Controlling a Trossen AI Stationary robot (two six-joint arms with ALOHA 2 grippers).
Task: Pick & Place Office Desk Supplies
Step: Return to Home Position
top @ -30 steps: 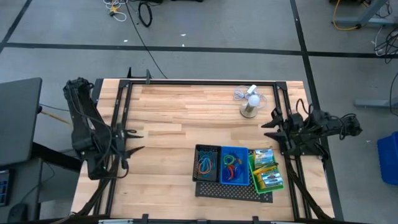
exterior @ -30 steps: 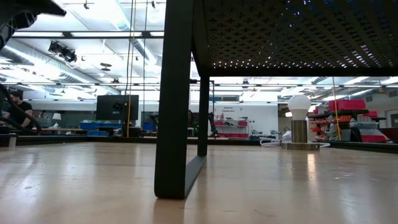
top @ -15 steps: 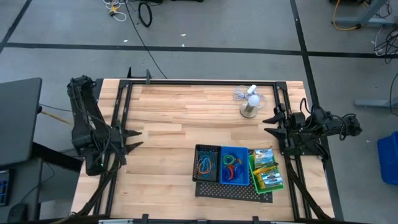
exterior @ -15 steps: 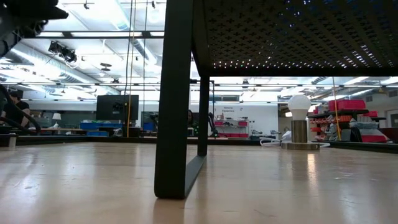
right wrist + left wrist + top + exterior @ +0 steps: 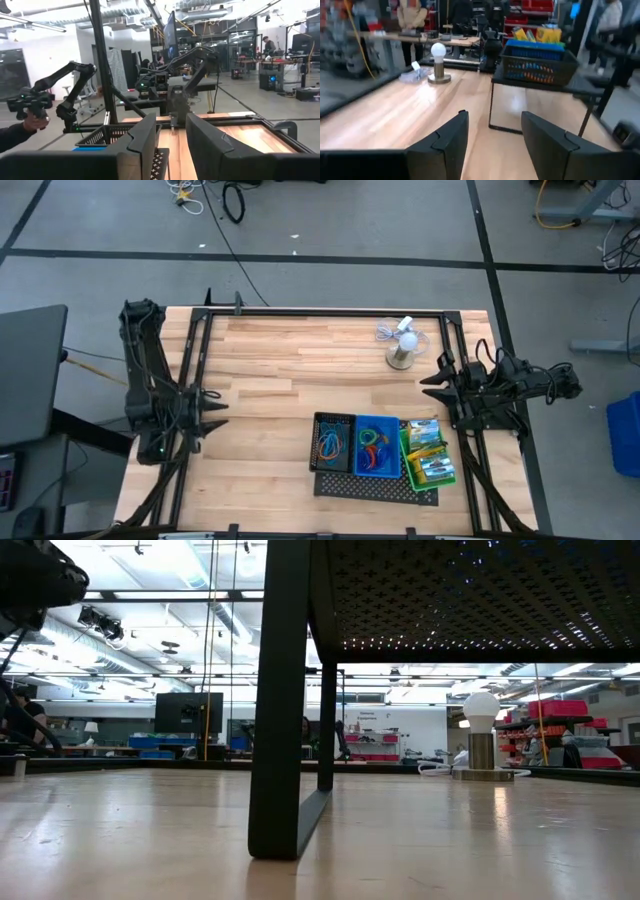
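Note:
A black bin (image 5: pixel 333 442) and a blue bin (image 5: pixel 376 446) hold coloured rubber-band loops. A green bin (image 5: pixel 428 452) holds green-white boxes and a yellow crayon box (image 5: pixel 425 447). I cannot make out a yellow tube. The three bins stand side by side on a raised black mesh tray (image 5: pixel 375 485) near the table's front. My left gripper (image 5: pixel 210 408) is open and empty at the table's left edge, its fingers pointing toward the bins (image 5: pixel 535 60). My right gripper (image 5: pixel 432 377) is open and empty at the right edge, just beyond the green bin.
A white bulb lamp (image 5: pixel 402 345) on a round base stands at the far right, close to my right gripper. The tray's black leg (image 5: pixel 285 700) rests on the wood. A person's hand holding a device (image 5: pixel 30 107) shows beyond the table. Bare wood lies left and centre.
My left arm's upper links have swung a little toward the table's right. Its gripper stays open near the left edge. The bins and the tray have not moved.

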